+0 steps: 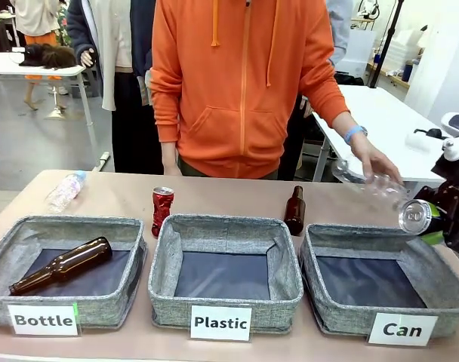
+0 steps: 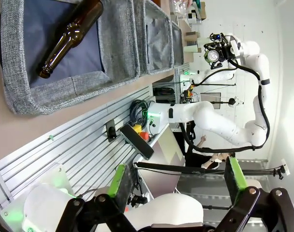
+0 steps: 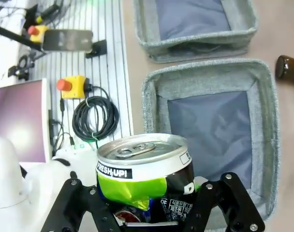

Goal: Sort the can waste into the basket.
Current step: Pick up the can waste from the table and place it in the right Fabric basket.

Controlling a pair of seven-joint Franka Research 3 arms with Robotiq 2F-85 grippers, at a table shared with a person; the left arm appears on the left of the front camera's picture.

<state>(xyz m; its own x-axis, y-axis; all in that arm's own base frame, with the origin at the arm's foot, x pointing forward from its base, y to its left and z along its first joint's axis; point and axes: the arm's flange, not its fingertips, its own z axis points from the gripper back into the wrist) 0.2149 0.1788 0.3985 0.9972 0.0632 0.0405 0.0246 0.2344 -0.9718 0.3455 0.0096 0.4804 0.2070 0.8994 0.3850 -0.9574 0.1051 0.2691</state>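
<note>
A silver and dark can (image 1: pixel 420 217) with green marks lies sideways in my right gripper (image 1: pixel 445 220), which is shut on it just above the far right corner of the grey basket (image 1: pixel 402 313) labelled "Can". In the right wrist view the can (image 3: pixel 144 169) sits between the black fingers (image 3: pixel 230 193), and the basket (image 3: pixel 154 104) opens right below it. A dented red can (image 1: pixel 162 210) stands upright on the table behind the "Plastic" basket (image 1: pixel 226 305). My left gripper (image 2: pixel 176 180) is open with nothing in it, away from the baskets.
The "Bottle" basket (image 1: pixel 33 302) holds a brown glass bottle (image 1: pixel 63 264). Another brown bottle (image 1: pixel 294 211) lies behind the gap between the "Plastic" and "Can" baskets. A clear plastic bottle (image 1: pixel 66 190) lies at the far left. The person's hand (image 1: pixel 377 160) holds a clear plastic bottle (image 1: pixel 369 183) close above my right gripper.
</note>
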